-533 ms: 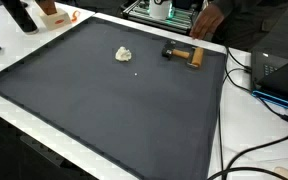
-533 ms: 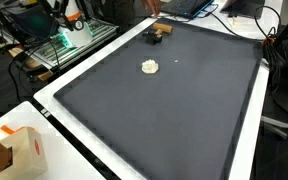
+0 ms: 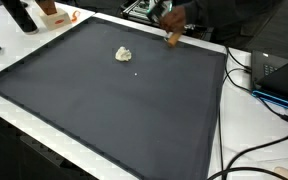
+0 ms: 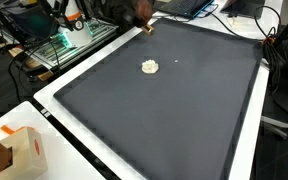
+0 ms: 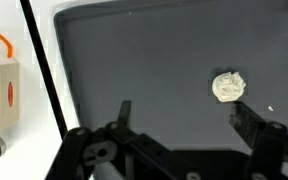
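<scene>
My gripper shows in the wrist view. Its two dark fingers are spread wide with nothing between them, above a dark grey mat. A crumpled white paper ball lies on the mat just past the right fingertip, apart from it. The ball also shows in both exterior views, alone near the mat's middle. A person's hand at the mat's far edge holds a small wooden object.
The mat lies on a white table. An orange and white box stands off the mat. Cables and a laptop lie beside the mat. A rack with electronics stands off the table.
The wooden object with a black part lay on the mat near the far edge. A person's hand has now reached in and lifted it. The paper ball has not moved.
</scene>
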Robot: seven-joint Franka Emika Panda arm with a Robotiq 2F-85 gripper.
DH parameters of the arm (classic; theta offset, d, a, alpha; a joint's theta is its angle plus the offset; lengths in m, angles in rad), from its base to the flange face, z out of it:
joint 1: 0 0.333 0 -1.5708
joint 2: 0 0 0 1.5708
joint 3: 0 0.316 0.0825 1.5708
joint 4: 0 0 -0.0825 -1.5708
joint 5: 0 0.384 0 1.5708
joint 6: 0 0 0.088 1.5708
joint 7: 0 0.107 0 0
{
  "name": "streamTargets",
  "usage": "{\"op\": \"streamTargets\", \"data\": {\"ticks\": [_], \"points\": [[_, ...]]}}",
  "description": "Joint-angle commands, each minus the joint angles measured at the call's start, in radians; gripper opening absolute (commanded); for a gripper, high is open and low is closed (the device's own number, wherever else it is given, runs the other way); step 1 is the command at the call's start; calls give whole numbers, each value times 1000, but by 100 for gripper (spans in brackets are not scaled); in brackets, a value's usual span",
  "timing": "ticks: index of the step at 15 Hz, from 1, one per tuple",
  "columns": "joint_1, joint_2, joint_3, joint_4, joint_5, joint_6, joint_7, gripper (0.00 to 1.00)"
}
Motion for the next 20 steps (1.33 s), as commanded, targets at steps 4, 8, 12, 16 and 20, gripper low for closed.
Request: {"op": "streamTargets", "data": {"ticks": [4,8,12,16,20], "points": [[-13,1,12,2,2,-2,-2,100],[-13,1,12,2,2,-2,-2,100],[-11,3,13,1,10,10,-8,100],[-8,23,19,29,16,5,-16,68],[-11,22,21,34,22,18,-34,35]]}}
